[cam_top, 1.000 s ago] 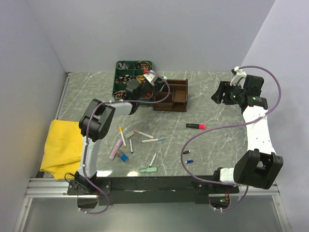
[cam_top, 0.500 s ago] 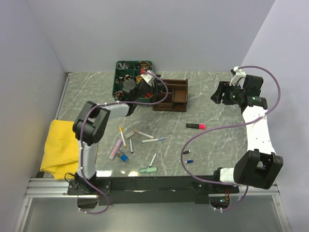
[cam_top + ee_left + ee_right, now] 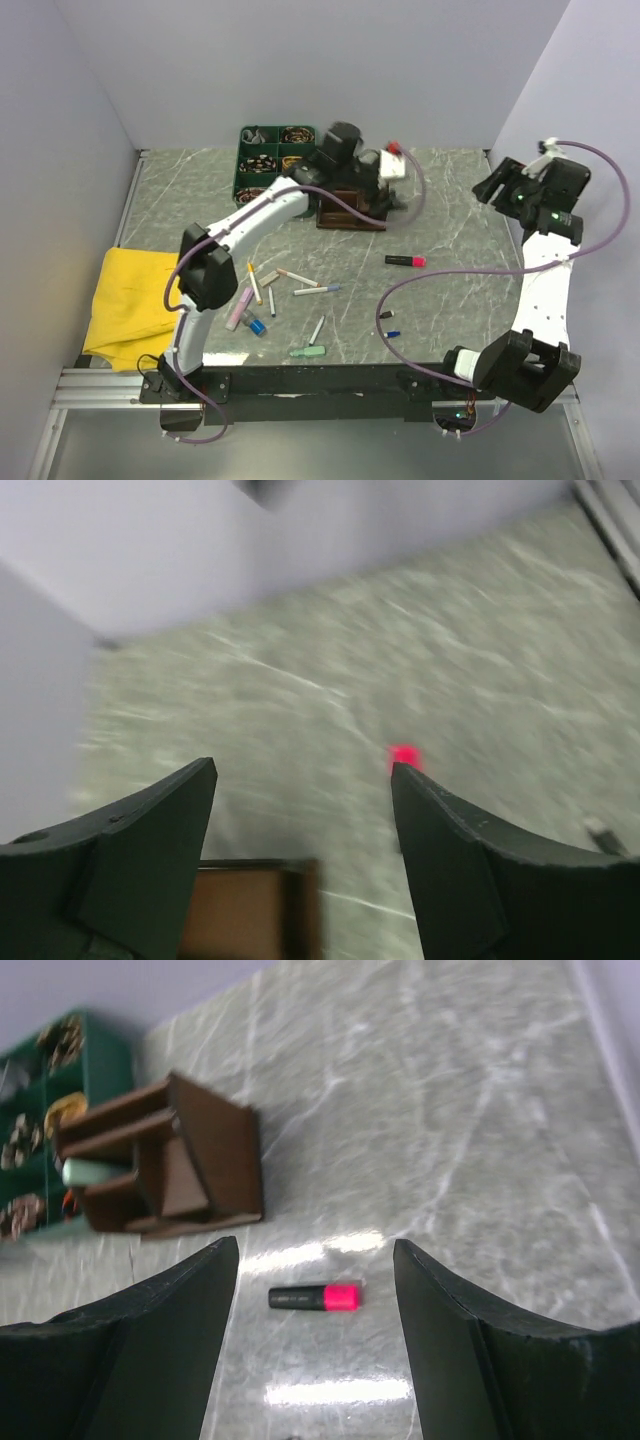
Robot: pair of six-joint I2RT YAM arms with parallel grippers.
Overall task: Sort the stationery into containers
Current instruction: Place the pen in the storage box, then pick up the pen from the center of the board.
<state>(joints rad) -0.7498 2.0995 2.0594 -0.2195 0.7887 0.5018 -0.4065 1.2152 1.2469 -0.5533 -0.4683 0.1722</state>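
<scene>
You have your left end effector [image 3: 300,770] open and empty over the brown organiser [image 3: 205,1155], your right end effector [image 3: 315,1243] open and empty too, while the pink-and-black marker [image 3: 315,1297] lies on the table [image 3: 480,1110] near the organiser and other pens [image 3: 310,291] lie scattered nearer the arm bases.

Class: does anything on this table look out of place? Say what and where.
Pens lie scattered by the left arm, and a pink-and-black marker lies alone mid-table, only a pale green one in the organiser.
</scene>
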